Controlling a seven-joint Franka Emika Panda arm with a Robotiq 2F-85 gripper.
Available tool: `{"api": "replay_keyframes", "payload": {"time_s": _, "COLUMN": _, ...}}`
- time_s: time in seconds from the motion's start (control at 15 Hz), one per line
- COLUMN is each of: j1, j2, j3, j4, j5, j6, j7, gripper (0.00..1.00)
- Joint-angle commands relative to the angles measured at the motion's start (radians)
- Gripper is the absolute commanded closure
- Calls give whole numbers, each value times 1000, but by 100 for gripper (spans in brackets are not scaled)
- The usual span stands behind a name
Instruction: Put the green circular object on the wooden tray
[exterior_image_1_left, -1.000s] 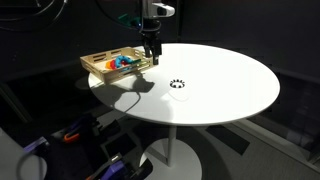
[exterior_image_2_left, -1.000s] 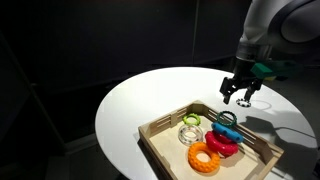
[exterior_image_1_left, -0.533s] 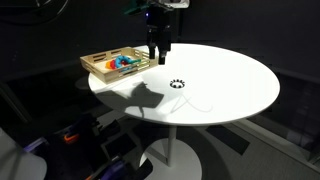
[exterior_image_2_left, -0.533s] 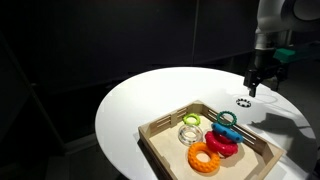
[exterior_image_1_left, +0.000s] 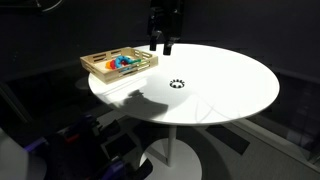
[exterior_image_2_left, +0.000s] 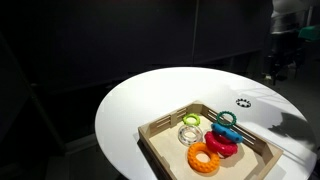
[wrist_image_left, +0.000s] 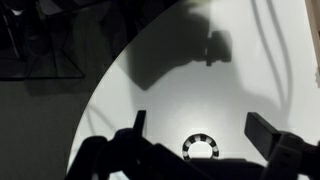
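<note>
green circular object (exterior_image_2_left: 190, 122): likely light, stiff; pinch across the rim; already in wooden tray (exterior_image_2_left: 163, 118) near tabletop's edge.
gripper (wrist_image_left: 197, 122): spread, empty.

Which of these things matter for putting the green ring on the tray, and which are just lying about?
Job: green ring, already in the tray; open gripper.
Lying about: orange ring, pink ring, teal ring, pale ring, dot circle.
</note>
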Motion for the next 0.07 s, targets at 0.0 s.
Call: {"api": "replay_keyframes", "payload": {"time_s": 0.0, "j1": -6, "j2": 4, "j3": 8, "j4": 1, "j5": 1, "j6": -1, "j7": -1, "gripper": 0}}
